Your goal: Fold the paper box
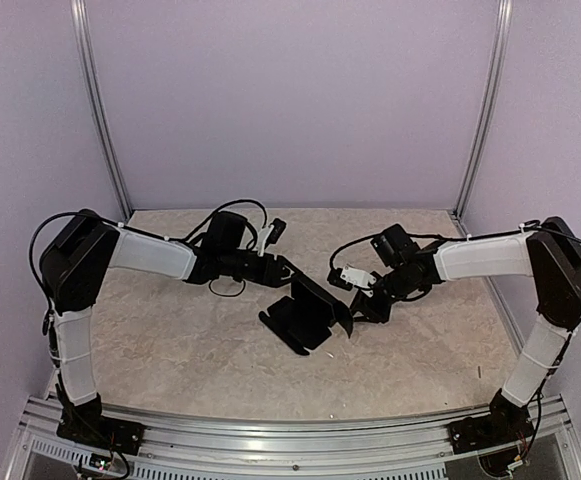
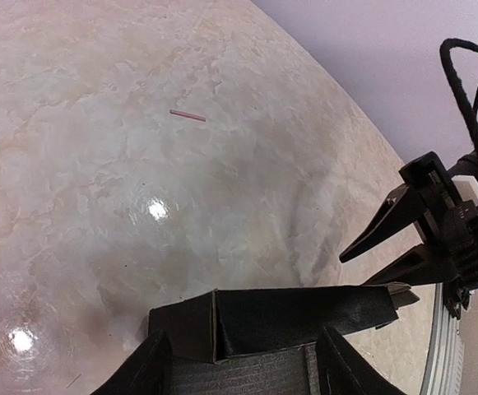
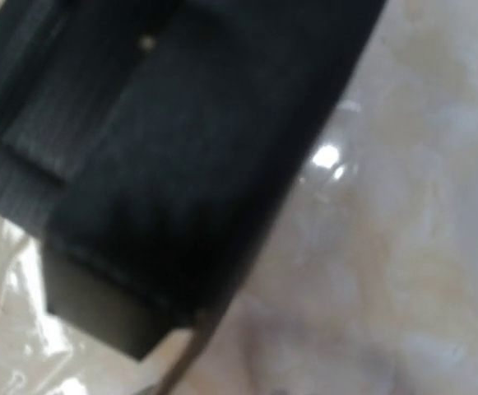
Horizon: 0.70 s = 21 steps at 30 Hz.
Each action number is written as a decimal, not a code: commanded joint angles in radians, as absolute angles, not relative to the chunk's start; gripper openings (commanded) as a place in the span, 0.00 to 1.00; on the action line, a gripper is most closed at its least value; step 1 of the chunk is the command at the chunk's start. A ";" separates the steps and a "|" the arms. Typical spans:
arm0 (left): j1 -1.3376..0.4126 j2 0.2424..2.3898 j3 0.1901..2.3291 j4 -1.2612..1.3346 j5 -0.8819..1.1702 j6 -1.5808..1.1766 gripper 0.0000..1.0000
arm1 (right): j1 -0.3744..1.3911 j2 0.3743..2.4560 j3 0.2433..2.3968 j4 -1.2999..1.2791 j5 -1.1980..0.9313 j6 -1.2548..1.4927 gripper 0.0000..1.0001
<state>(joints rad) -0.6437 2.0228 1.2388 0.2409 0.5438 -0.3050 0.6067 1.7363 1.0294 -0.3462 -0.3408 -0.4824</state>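
Two grippers, one box, one table.

**Box** (image 1: 308, 318): black card, part-folded, lying mid-table (image 1: 170, 340) between the two grippers. In the left wrist view one wall stands upright, with a loose tab at its right end.

**Left gripper** (image 1: 288, 270): at the box's far edge. Fingers (image 2: 144, 370) are part open, held above and beside the end of the raised wall. Nothing shows them pinching it.

**Right gripper** (image 1: 370, 303): at the box's right end, tips just beside the end tab. Its own camera shows only blurred black card up close. Whether it pinches the tab or merely rests by it cannot be told.

**Step in hand (judged):** raising and setting a side wall; the box looks about half formed.

**Handling notes:**
- Brace the right end first, since the table is glossy and thin card is likely to slide.
- Close the left fingers low on the wall, near the crease, so it bends on the score line.
- Push the wall over slowly and squarely.
- Keep the base flat, or the tab may miss its slot or buckle.
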 commanded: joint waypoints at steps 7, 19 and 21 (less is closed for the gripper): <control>-0.645 1.935 1.118 0.227 0.473 -0.230 0.59 | 0.611 1.709 1.029 -0.397 -0.360 -0.543 0.35; -0.728 1.922 1.030 0.299 0.143 0.095 0.49 | 0.590 1.488 0.972 -0.466 -0.371 -0.496 0.40; -0.741 1.954 1.047 0.336 0.108 0.104 0.49 | 0.584 1.469 0.963 -0.476 -0.368 -0.497 0.40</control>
<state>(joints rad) -0.7059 1.8812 1.0531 0.2409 0.2146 0.0368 0.5991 1.5074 0.9962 -0.4274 -0.3626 -0.5137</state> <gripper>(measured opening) 0.492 0.396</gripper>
